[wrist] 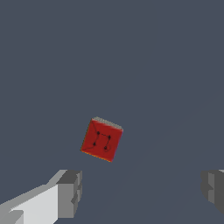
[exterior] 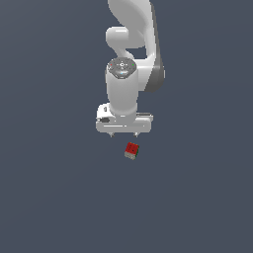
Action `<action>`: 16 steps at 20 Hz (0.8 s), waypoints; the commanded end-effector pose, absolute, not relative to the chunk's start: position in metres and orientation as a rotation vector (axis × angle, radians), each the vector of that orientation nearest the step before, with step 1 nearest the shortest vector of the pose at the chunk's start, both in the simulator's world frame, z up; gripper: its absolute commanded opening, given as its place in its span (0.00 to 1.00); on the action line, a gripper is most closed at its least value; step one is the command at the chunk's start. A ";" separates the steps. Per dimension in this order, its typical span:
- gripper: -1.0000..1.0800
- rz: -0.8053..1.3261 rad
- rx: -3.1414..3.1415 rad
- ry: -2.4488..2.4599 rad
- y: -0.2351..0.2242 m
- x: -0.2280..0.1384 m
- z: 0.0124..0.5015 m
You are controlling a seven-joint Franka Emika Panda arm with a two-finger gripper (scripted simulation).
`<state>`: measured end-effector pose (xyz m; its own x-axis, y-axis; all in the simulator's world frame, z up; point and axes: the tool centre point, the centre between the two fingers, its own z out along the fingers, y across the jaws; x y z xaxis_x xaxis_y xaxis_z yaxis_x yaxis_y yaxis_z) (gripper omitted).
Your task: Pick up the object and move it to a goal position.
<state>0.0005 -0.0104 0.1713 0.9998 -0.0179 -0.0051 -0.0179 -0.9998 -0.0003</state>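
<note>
The white arm's end effector [exterior: 124, 134] hangs over the dark grey surface [exterior: 49, 197] with its fingers [wrist: 70, 192] spread wide and nothing between them. The object [exterior: 131, 150], a tiny red cube, lies apart from it at about five o'clock in the exterior view, turned askew (one grey-beige side showing, dark marks on its red face).

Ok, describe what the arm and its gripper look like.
The arm is glossy white with rounded, tube-like segments and a dark grey band at one joint. A round dark cap with small coloured dots sits on its wrist. The gripper is a wide white bar; its jaws end in blocky grey pads.
</note>
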 end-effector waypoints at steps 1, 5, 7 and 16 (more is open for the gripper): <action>0.96 0.008 -3.141 0.028 -0.010 0.000 0.171; 0.96 0.002 -3.145 -0.013 -0.005 0.002 0.172; 0.96 -0.005 -3.148 -0.058 0.000 0.003 0.173; 0.96 -0.009 -3.150 -0.089 0.004 0.004 0.174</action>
<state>0.0041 0.0040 0.1738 0.9984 0.0559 0.0056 0.0558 -0.9984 0.0102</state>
